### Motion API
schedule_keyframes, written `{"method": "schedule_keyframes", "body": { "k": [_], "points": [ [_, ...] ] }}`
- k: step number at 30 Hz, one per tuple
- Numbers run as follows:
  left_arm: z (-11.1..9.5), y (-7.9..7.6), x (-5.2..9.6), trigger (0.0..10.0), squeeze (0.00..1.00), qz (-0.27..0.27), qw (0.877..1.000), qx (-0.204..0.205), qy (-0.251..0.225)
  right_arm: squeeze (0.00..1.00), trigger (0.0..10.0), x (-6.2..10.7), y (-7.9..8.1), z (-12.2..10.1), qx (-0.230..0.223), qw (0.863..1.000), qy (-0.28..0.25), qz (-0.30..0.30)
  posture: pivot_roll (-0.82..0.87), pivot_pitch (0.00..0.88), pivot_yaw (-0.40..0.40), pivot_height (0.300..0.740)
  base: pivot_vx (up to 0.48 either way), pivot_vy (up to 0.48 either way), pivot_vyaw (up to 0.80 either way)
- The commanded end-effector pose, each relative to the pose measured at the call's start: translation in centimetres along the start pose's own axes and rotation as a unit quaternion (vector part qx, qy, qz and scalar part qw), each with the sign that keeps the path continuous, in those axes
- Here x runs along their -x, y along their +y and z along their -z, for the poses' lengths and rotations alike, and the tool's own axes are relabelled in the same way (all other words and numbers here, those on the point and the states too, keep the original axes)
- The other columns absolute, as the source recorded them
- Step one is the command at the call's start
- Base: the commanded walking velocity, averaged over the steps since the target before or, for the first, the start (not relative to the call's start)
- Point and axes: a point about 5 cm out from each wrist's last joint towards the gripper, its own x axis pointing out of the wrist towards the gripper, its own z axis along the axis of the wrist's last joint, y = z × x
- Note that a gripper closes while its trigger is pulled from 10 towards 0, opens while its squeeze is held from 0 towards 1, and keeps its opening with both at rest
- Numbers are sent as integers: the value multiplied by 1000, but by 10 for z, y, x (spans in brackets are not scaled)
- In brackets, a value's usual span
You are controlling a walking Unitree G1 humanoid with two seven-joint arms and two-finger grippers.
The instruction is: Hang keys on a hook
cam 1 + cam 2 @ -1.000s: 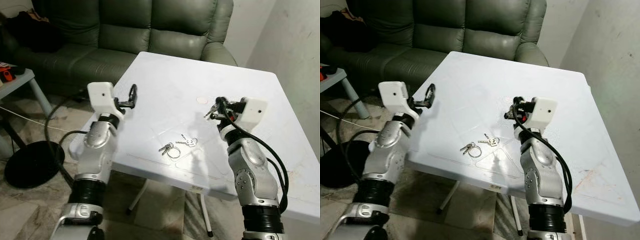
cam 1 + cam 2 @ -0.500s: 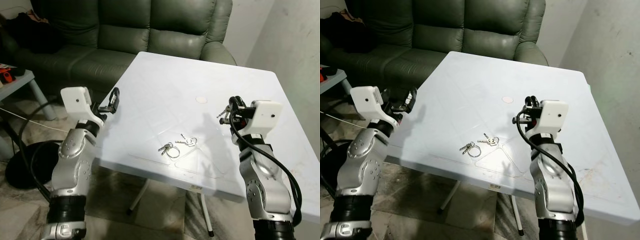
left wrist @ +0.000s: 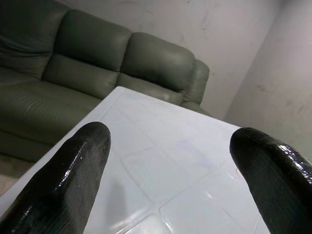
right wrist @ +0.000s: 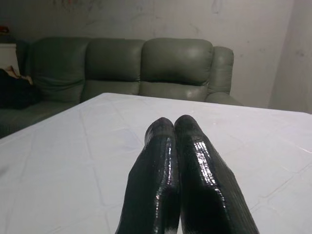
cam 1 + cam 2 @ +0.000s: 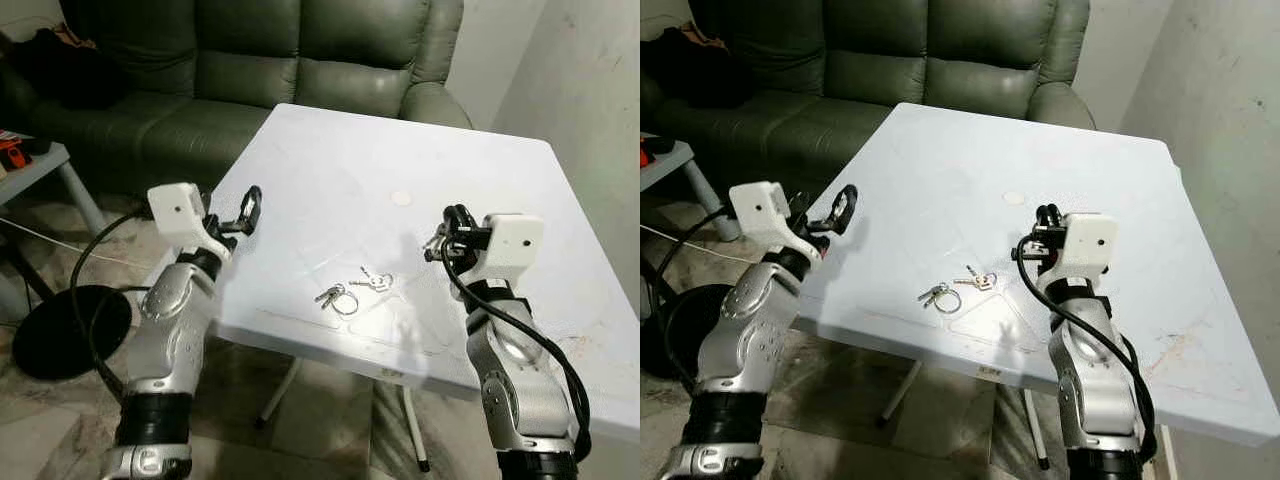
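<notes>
I see a white square table (image 5: 480,190) with faint tile-like lines. Two small key bunches lie near its front edge: keys on a ring (image 5: 336,298), just beside them a second key set (image 5: 374,282). Small round mark (image 5: 402,199) mid-table.

Keys (image 5: 952,291) lie on the white table (image 5: 1110,190); both grippers hover above.

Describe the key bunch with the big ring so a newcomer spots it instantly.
On the white table in front of the green sofa, two small key bunches lie near the front edge between the arms. Take the one nearer the robot's left, the ringed bunch: its large round ring lies flat, unlike the other bunch.
</notes>
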Motion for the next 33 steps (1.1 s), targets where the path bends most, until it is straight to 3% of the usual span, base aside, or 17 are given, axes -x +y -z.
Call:
{"method": "schedule_keyframes", "body": {
  "k": [1, 8, 22, 33],
  "points": [
    [1, -2, -3, 10000, 0, 9, 1000, -11, 8, 0, 10000, -3, -3, -1, 8, 1000, -1, 6, -85, 0, -35, 740, 0, 0, 0],
    [-2, 5, -6, 10000, 0, -3, 1000, -12, 5, 0, 10000, -4, -8, 2, 13, 1000, 10, 17, -82, 0, -36, 740, 0, 0, 0],
    [1, 7, -4, 10000, 0, -14, 1000, -9, 8, 0, 10000, -6, -5, 6, 16, 1000, 20, 8, -70, 0, -43, 740, 0, 0, 0],
    [1, 7, -4, 10000, 0, -17, 1000, -6, 12, 0, 10000, -6, -5, 10, 12, 999, 35, 9, -66, 0, -43, 740, 0, 434, -631]
  ]
}}
